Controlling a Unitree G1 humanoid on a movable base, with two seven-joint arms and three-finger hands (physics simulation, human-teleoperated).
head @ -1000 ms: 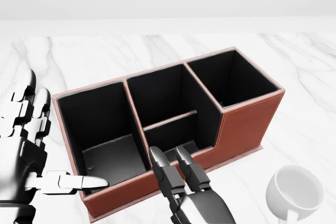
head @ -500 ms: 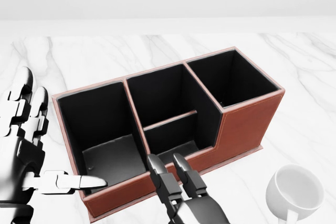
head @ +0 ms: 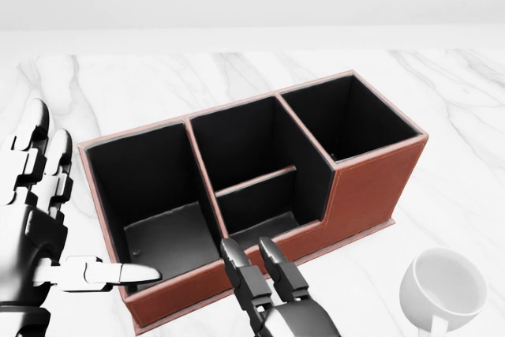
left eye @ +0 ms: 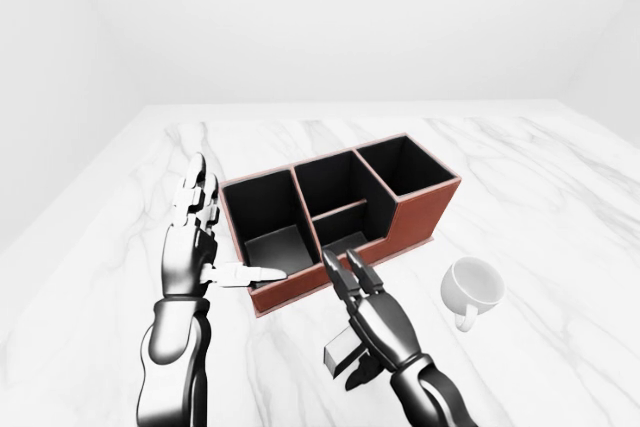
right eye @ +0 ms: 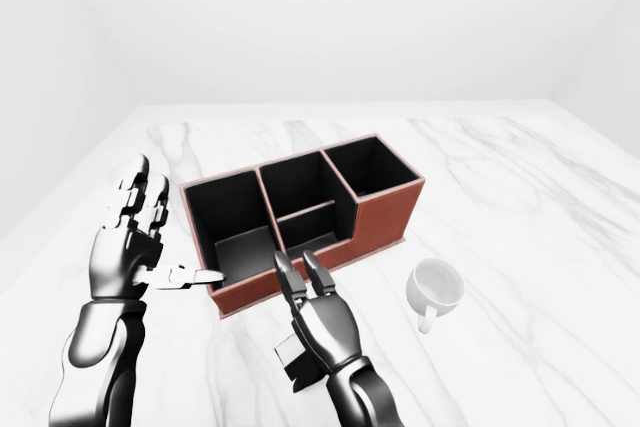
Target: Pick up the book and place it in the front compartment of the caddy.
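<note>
Now the right hand [left eye: 375, 319] holds a small dark book [left eye: 342, 349] near the bottom edge of the marble desk [left eye: 560, 207].
It looks like a thin grey slab, held low under the closed fingers, close to the brown caddy [left eye: 420, 212] with black insides. Beside the caddy's left end the left hand [left eye: 192, 237] is open, thumb touching its low wall. A white cup [left eye: 472, 287] lies toward the desk's right.

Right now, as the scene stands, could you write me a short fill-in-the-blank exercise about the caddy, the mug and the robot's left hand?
1. The brown leather caddy with black lining has ___ compartments.
2. In the head view, the white ceramic mug sits to the ___ of the caddy.
3. In the head view, the robot's left hand is beside the caddy's ___ end.

Missing words: four; right; left.
</note>
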